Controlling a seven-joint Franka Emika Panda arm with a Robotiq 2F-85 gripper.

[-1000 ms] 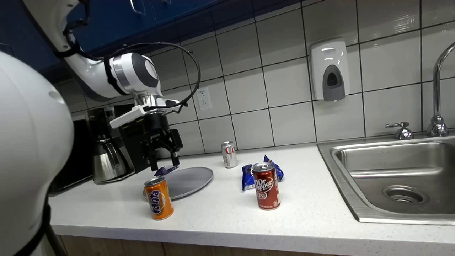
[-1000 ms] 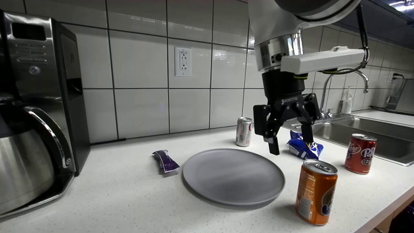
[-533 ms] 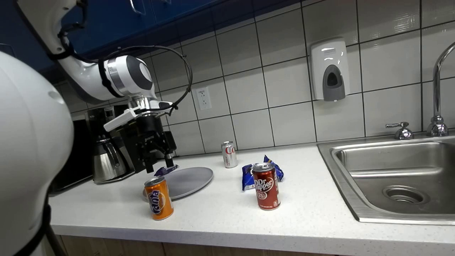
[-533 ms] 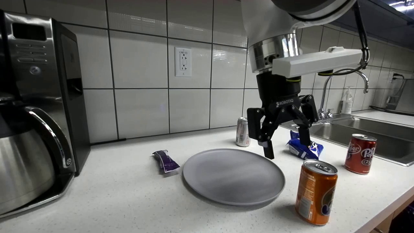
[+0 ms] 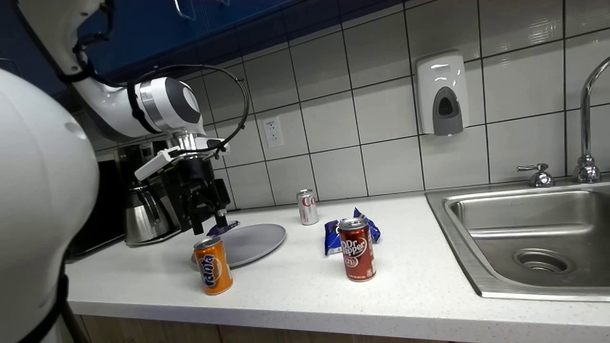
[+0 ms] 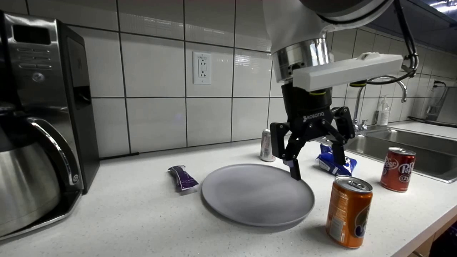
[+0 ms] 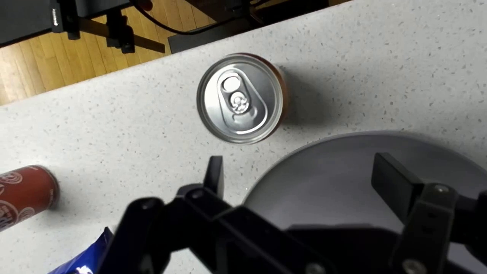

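In an exterior view, packet (image 6: 183, 178) left of plate (image 6: 253, 196) (seemingly just apart), Fanta can (image 6: 348, 212) front-right.

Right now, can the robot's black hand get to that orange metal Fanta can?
Probably yes: the hand is open and empty, and nothing seems to stand between it and the upright Fanta can.

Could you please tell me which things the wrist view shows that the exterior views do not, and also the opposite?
Only the wrist view shows a black fixture beyond the edge of the counter.

Only the exterior views show, for example, the silver can, purple packet, coffee maker, sink and wall outlet.

All share the open gripper, orange can, grey plate, red can and blue packet; the last three are only partly visible from the wrist.
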